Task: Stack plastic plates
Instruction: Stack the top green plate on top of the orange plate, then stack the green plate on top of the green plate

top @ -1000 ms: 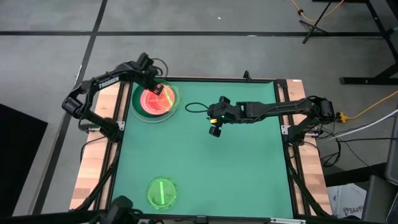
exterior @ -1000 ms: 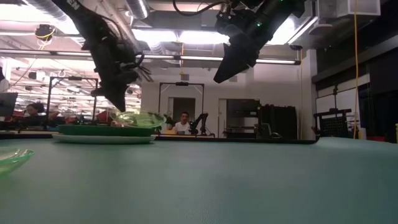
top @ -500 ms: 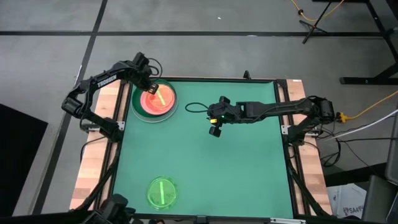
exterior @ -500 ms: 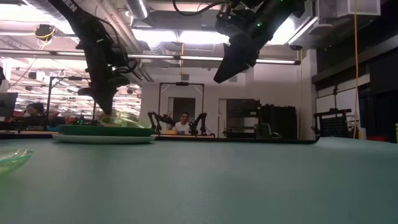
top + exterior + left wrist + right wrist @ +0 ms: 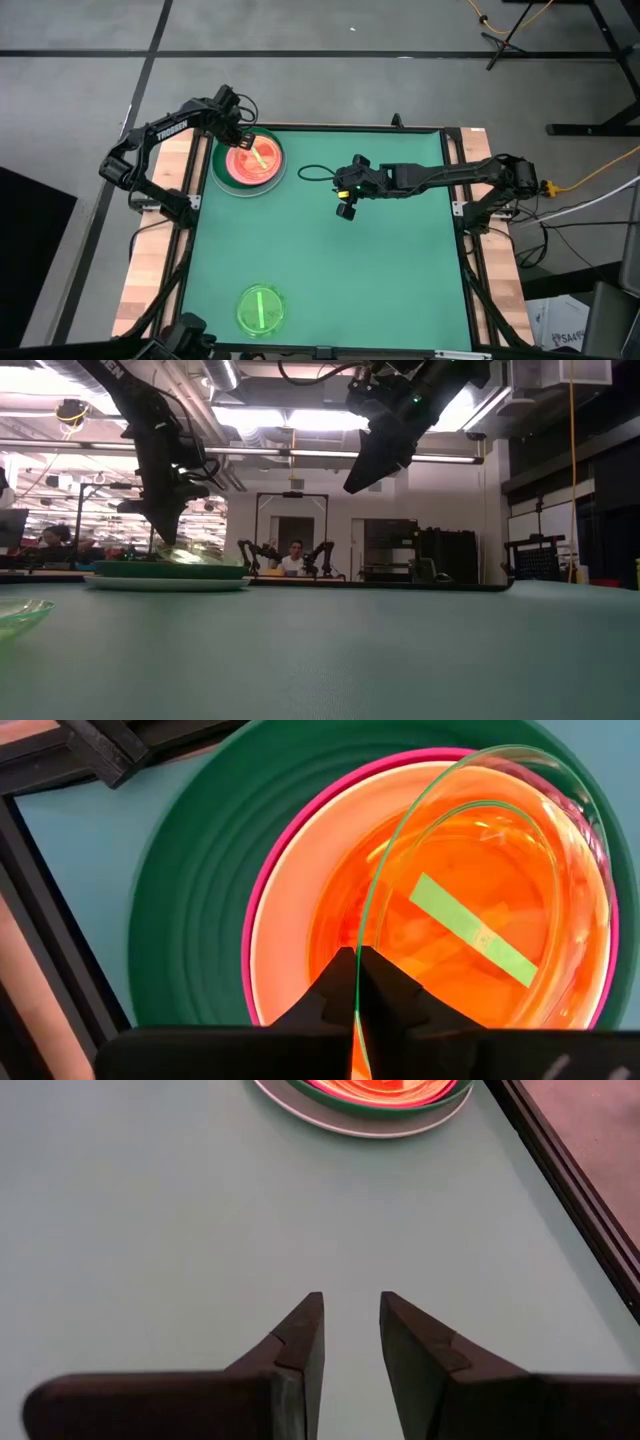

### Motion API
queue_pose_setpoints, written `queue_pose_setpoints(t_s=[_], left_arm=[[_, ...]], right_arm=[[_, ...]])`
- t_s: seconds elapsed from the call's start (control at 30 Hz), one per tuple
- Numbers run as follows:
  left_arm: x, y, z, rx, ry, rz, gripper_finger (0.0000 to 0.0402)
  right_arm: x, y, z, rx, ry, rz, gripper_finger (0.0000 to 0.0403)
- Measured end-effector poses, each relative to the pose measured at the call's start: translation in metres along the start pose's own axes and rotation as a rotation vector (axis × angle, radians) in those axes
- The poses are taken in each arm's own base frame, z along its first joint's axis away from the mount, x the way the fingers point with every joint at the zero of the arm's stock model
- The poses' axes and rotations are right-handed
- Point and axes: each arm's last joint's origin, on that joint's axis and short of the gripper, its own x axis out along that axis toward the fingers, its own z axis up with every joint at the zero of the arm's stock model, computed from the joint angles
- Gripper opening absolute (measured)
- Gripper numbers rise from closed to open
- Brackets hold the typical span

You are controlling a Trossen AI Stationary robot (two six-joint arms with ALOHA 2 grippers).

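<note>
Left wrist view: left gripper (image 5: 356, 982) fingers pinched on the rim of a clear green plate (image 5: 480, 910) lying in the plate stack (image 5: 248, 164) at the surface's (image 5: 330, 270) far left corner; high view hides that rim in glare. Right gripper (image 5: 350, 1330) hovers mid-surface, fingers narrowly parted, empty. Second green plate (image 5: 260, 309) lies alone near the front edge, cut off in low view.

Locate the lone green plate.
In the high view the lone green plate lies near the mat's near edge, left of centre, far from the stack.
</note>
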Motion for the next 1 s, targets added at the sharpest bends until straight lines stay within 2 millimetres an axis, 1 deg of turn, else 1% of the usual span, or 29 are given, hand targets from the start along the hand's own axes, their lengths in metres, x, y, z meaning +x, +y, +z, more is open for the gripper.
queue_pose_setpoints(t_s=[0.47, 0.7, 0.83, 1.0], left_arm=[[0.000, 0.002, 0.000, -0.005, -0.011, 0.056, 0.0062], [0.000, 0.000, -0.001, -0.002, 0.005, 0.027, 0.0074], [0.001, -0.009, -0.005, 0.067, 0.041, -0.066, 0.0069], [0.001, -0.034, -0.015, 0.158, 0.102, -0.165, 0.0065]], right_arm=[[0.000, 0.000, 0.000, 0.000, 0.000, 0.000, 0.0088], [0.000, 0.000, 0.000, 0.022, 0.000, 0.001, 0.0088], [0.000, 0.000, 0.000, 0.058, 0.000, 0.001, 0.0088], [0.000, 0.001, 0.000, 0.062, 0.004, 0.033, 0.0088]])
